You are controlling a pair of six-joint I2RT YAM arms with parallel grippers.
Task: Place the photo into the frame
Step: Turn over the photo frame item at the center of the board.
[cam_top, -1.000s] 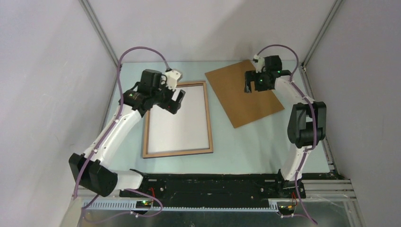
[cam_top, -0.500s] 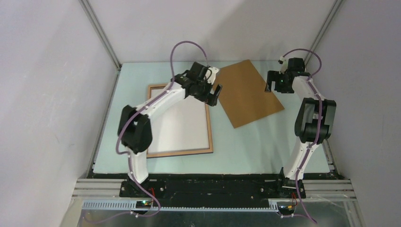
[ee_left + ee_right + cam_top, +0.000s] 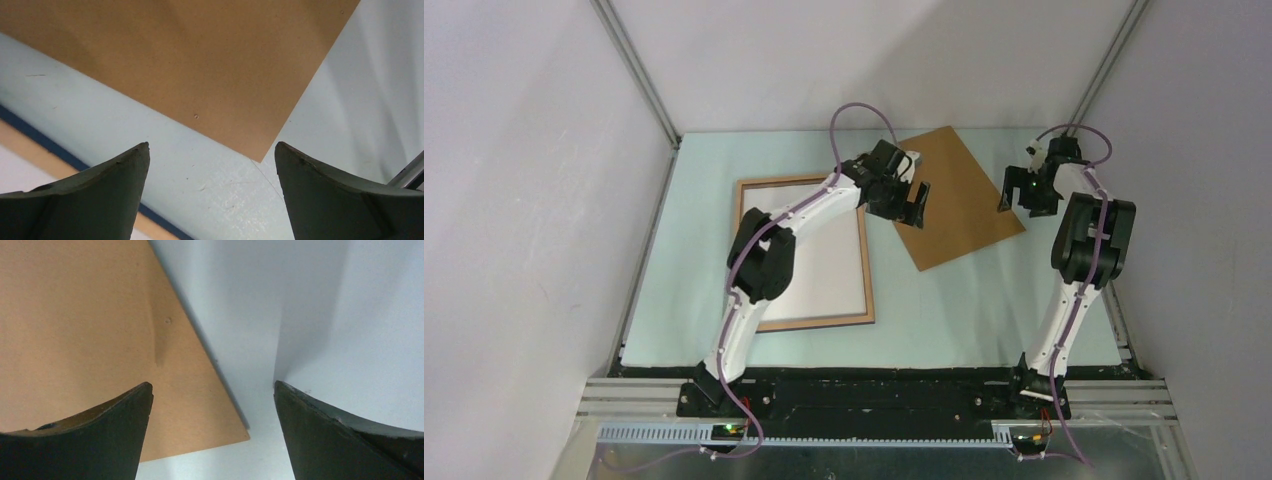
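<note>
Table (image 3: 964, 300) pale green | photo (image 3: 824, 270) looks seated in frame (image 3: 799, 322), centre-left | backing board (image 3: 964, 200) not yet on | your left gripper (image 3: 911, 205), right gripper (image 3: 1021, 197) wide, empty

no readable text, labels, numbers anywhere

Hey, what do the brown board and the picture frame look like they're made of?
The brown board looks like thin hardboard or stiff card: flat, uniform matte tan, tiny dimples up close. The frame seems wood or wood-look: thin light tan rails, matte, with a dark blue edge; grain is too small to tell.
</note>
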